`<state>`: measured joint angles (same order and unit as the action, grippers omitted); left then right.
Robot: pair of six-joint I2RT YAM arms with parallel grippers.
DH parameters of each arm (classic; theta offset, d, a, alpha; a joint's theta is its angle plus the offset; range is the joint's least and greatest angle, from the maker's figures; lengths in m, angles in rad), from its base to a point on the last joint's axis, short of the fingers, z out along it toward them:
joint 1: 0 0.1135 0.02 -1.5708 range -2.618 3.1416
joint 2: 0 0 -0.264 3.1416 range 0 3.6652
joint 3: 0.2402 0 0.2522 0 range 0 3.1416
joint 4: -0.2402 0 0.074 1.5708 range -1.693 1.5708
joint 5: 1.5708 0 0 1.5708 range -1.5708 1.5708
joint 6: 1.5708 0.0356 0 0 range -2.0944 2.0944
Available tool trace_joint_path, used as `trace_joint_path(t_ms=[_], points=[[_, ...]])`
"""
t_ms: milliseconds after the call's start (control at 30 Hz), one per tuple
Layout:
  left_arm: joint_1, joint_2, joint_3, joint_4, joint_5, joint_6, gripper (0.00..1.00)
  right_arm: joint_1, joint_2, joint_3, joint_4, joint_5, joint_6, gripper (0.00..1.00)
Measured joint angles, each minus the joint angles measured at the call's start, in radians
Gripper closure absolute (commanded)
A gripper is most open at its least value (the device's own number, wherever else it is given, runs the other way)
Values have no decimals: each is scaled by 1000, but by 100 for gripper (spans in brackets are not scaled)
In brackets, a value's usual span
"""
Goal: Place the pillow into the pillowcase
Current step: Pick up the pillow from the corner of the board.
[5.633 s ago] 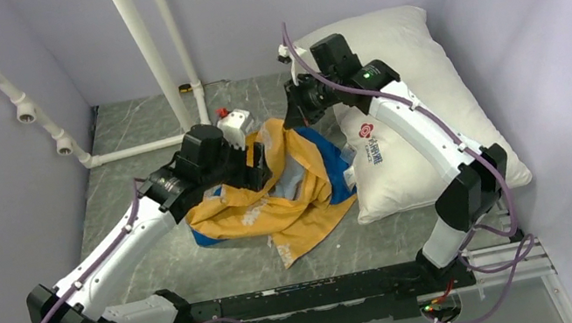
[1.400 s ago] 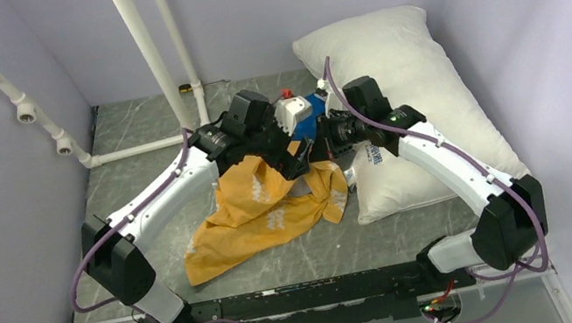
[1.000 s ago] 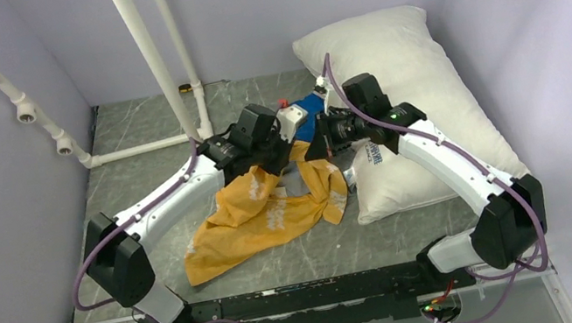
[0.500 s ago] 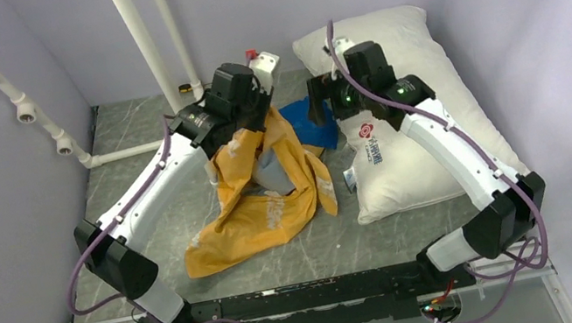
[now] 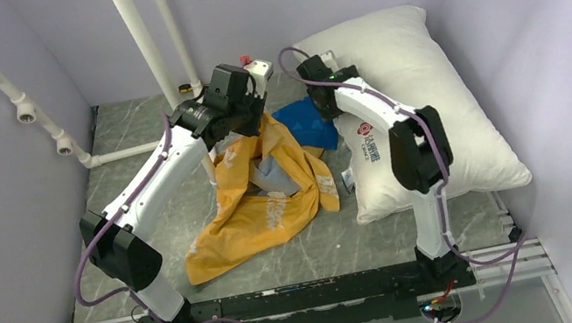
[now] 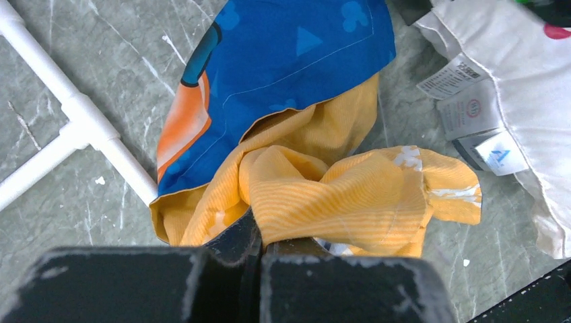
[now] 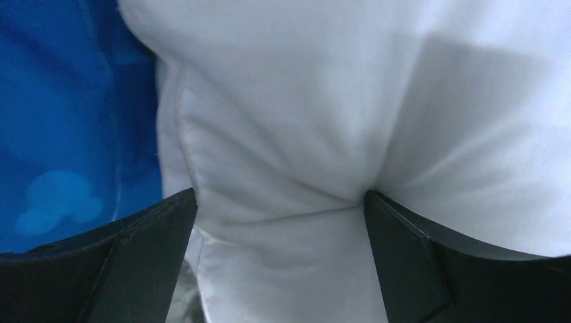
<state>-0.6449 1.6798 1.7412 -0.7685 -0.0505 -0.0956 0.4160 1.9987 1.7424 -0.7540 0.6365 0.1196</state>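
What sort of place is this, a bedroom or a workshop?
Probably a robot test booth: plain walls box in a marble-look table, a left arm and right arm are bolted to a rail, and white plastic piping stands behind.

A: Pillow point(image 5: 423, 102)?
B: Big, plump, white, piped seams, red/blue logo nr its left edge. Lies flat on right side of worktop point(image 5: 137, 143).
A: Pillowcase point(image 5: 271, 195)?
B: Crumpled heap just beside pillow's left edge. Mostly yellow-orange w/ white lettering, blue side showing at far end. One yellow fold pinched in left tool point(image 6: 259, 232), drawn up off the heap.
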Motion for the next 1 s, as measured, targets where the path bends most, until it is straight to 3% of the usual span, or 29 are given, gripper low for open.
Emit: trace_joint_path(t_ms=[33, 67, 100, 133, 167, 400, 633, 800, 967, 1000], points=[[0, 0, 0, 0, 3, 0, 100, -2, 42, 11, -10, 27, -3, 9], [0, 0, 0, 0, 5, 0, 100, -4, 63, 17, -13, 41, -6, 30], [0, 0, 0, 0, 8, 0, 100, -7, 83, 27, -22, 52, -10, 80], [0, 0, 0, -1, 9, 0, 100, -13, 96, 40, -31, 58, -14, 96], [0, 0, 0, -2, 9, 0, 100, -21, 102, 51, -39, 58, -19, 100], [5, 0, 13, -20, 8, 1, 100, -88, 70, 55, -45, -39, 8, 100], [43, 22, 42, -30, -7, -21, 100, -61, -246, -77, -47, -200, 25, 100], [115, 46, 41, -50, -25, -54, 100, 24, -515, -156, -159, -224, 40, 100], [171, 47, 36, -69, -52, -84, 100, 187, -643, -266, -240, -335, 87, 100], [175, 47, 32, -69, -55, -87, 100, 210, -666, -299, -240, -362, 100, 82]])
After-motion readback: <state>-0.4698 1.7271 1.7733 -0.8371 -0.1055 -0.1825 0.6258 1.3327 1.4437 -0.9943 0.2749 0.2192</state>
